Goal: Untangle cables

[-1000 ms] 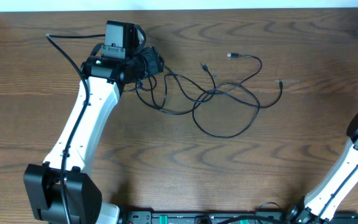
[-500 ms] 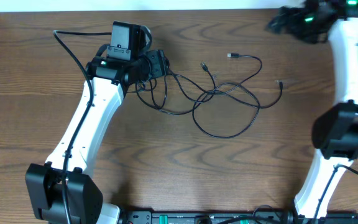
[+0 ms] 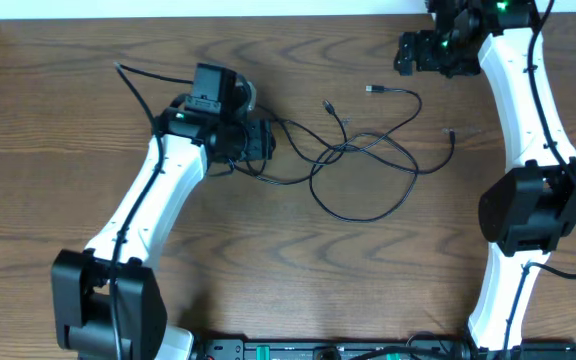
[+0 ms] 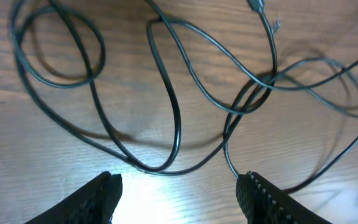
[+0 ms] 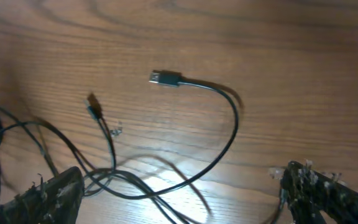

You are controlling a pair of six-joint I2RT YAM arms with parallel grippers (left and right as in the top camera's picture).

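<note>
Approach stage, apparently: left gripper and right gripper hover open over thin, tangled black cables; next, each probably pinches a separate strand.

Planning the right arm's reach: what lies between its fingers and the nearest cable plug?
Just bare table between right fingers and plug, shown in the overhead view.

A brown wood-grain table is seen, with thin black cables sprawled on it in a loose tangle, midway along and nearer the far edge. A silver plug end is stuck out farthest.
</note>
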